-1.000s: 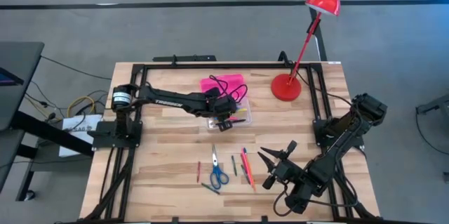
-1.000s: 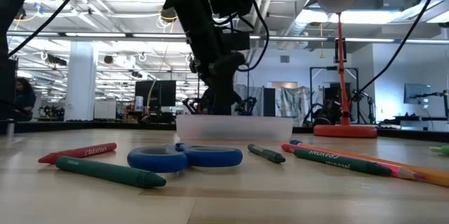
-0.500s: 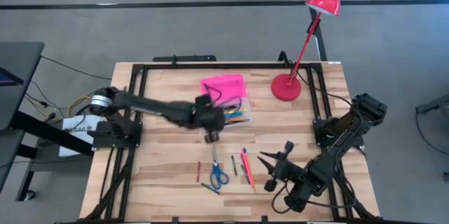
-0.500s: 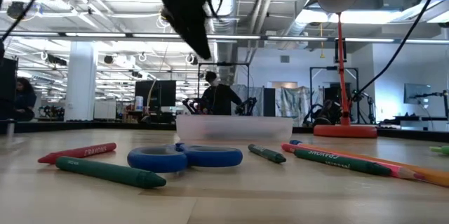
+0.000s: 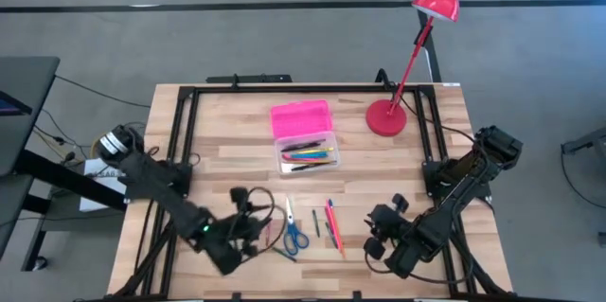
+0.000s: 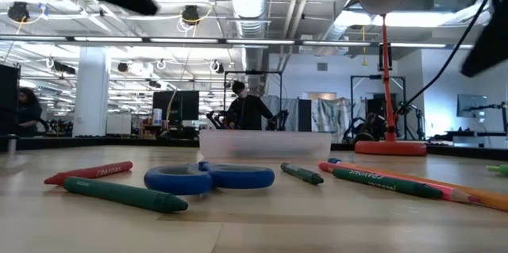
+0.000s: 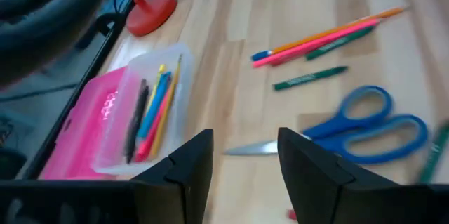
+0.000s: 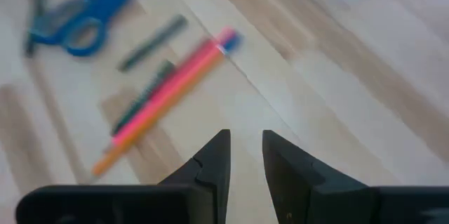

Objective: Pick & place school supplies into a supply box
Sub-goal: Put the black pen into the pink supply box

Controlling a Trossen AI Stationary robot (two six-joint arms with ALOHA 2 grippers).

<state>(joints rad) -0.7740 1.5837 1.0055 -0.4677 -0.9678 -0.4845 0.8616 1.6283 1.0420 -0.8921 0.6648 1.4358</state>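
Landmark is the scissors (image 5: pixel 294 235), blue-handled, lying flat on the counter (image 5: pixel 218 165) near its front edge. My left pincer (image 5: pixel 248 229) sits just beside the scissors on the handle side, well above the counter, fingers (image 7: pixel 186 164) apart with a clear gap and nothing between them. In the left wrist view the scissor blades point toward that gap, handles (image 7: pixel 372 122) off to one side. My right pincer (image 5: pixel 383 229) is on the other side of the scissors, well apart from them, past the pen cluster; fingers (image 8: pixel 214 157) stand a narrow gap apart, empty, aimed at bare wood. Between the scissors and the right pincer: a short green crayon (image 5: pixel 317 222) just beside the scissors, then a pink pencil (image 5: pixel 330 222), an orange pencil (image 5: pixel 337 234) and another green one lying close together, roughly parallel. On the left-pincer side of the scissors: a small red crayon (image 5: pixel 268 230) and a green crayon (image 5: pixel 282 253) by the handles; low view shows both to the left of the handles (image 6: pixel 208 178). Supply box (image 5: pixel 305 137) is behind the scissors toward the counter's far side, well apart: pink lid (image 5: pixel 300 116) flipped open, clear base (image 5: pixel 309 155) already holding several pens, black, blue, yellow, pink among them. Red lamp base (image 5: pixel 385 117) stands beside the box, farther from the scissors.
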